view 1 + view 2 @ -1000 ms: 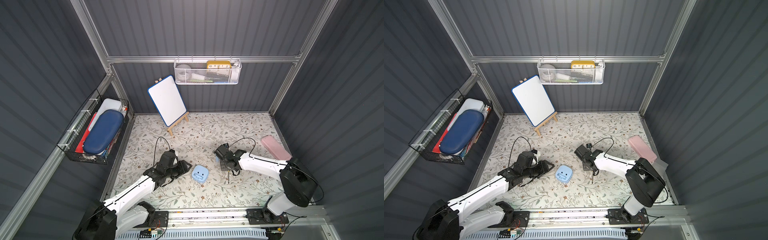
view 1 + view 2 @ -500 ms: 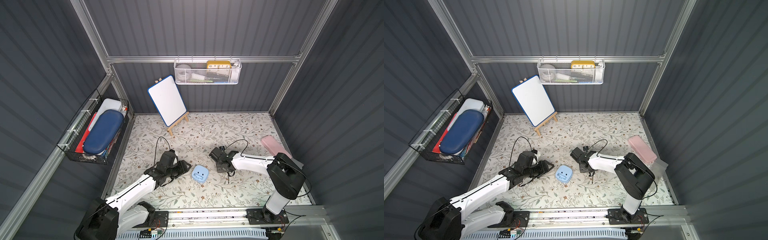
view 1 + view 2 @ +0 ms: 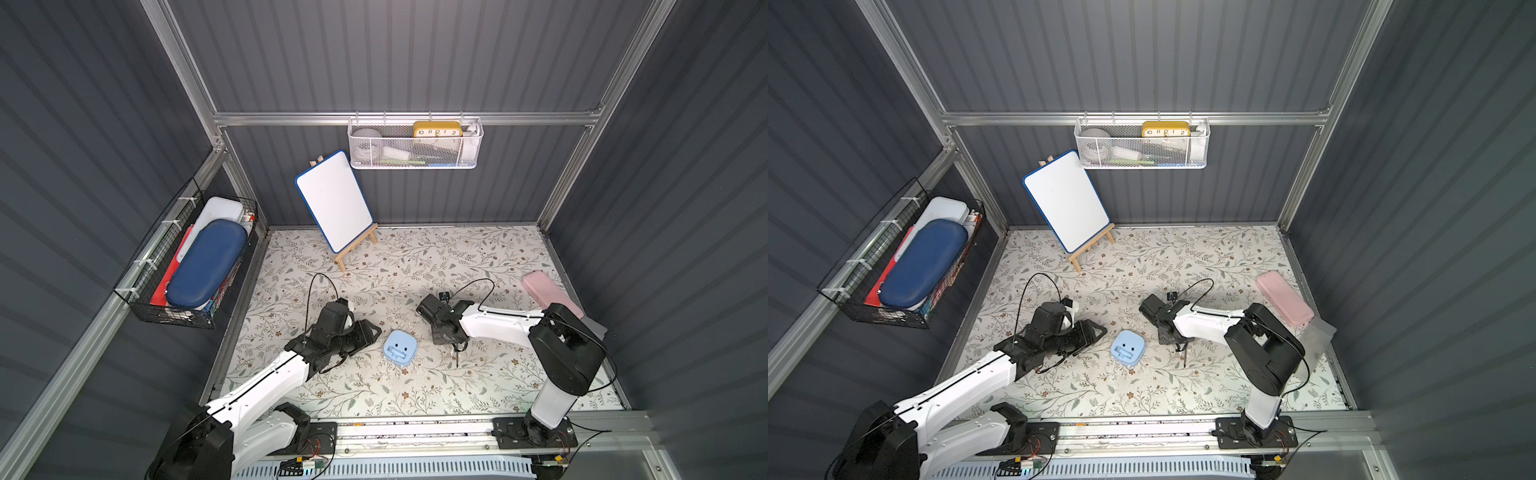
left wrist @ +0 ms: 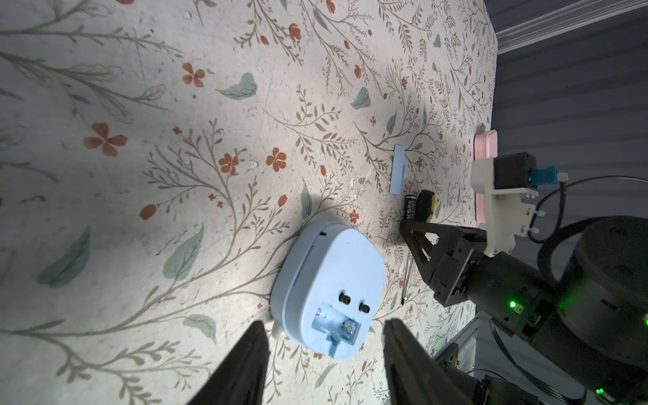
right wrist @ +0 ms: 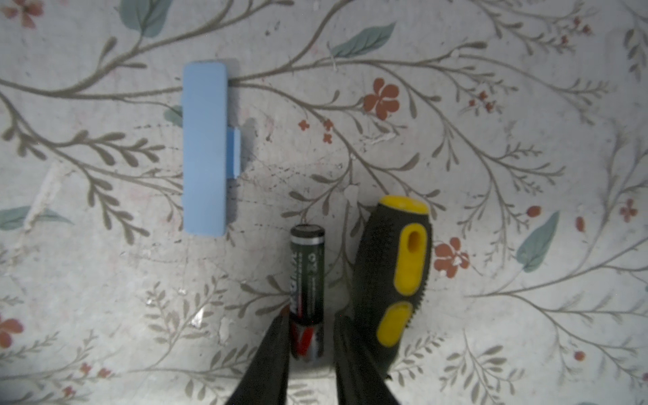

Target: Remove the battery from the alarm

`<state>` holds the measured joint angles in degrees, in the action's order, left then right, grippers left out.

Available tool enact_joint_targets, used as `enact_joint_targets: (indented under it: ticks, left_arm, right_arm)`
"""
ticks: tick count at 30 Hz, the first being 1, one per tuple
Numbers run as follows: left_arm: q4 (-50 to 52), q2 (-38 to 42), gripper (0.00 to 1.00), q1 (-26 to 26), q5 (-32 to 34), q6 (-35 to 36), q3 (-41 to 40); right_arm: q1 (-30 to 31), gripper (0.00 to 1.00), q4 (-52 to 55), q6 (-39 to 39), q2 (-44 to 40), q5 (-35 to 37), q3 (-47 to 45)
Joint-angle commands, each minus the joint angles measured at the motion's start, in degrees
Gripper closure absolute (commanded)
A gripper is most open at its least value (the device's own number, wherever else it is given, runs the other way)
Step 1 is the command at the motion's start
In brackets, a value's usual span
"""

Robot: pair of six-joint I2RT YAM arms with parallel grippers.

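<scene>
The pale-blue alarm [image 3: 400,348] [image 3: 1128,347] lies face down mid-table, its back up and its battery bay [image 4: 335,326] open. My left gripper [image 4: 326,322] stands open just short of it, one finger to either side. The battery [image 5: 306,280] [image 4: 410,207], dark with a metal end, lies on the table to the right of the alarm. My right gripper [image 5: 312,319] is open around its red end: one finger is at its side and a narrow gap shows at the other. In both top views the right gripper [image 3: 442,336] [image 3: 1169,336] hides the battery.
A black-and-yellow screwdriver [image 5: 396,280] lies right beside the battery, touching my right finger. The blue battery cover [image 5: 205,147] lies a little beyond. A pink case [image 3: 548,293] sits at the right edge, a whiteboard easel [image 3: 334,199] at the back, and wire baskets [image 3: 415,145] [image 3: 195,266] hang on the walls.
My right gripper has shifted a little left toward the alarm, and its jaws have parted slightly around the battery. The left arm and the alarm have not moved.
</scene>
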<state>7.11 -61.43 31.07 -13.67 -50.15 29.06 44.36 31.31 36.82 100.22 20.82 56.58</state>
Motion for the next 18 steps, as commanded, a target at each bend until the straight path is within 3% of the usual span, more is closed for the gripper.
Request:
enact_joint_targets:
  ticks: [1, 10, 12, 14, 18]
  left_arm:
    - [1.32, 0.02, 0.43, -0.4, -0.1, 1.64, 0.87]
    - [0.14, -4.83, 0.43, -0.79, 1.01, 3.72, 4.4]
    - [-0.26, -8.18, 0.47, -1.08, 1.71, 5.27, 7.14]
    - [0.41, -12.81, 0.6, -1.23, 2.96, 7.39, 11.52]
    - [1.16, -25.28, 1.0, -1.69, 2.72, 11.81, 23.23]
  right_arm:
    - [0.55, 0.69, 2.88, 0.49, 0.9, -1.66, 0.14]
    - [2.52, 0.67, 6.9, 0.33, -5.83, 0.15, 1.61]
    - [3.2, 0.75, 8.26, 0.06, -7.99, -0.95, 1.63]
    - [4.67, 0.96, 7.24, -1.23, -10.46, -4.89, 0.52]
    - [9.17, 1.0, -1.86, -4.11, -12.0, -24.61, -2.96]
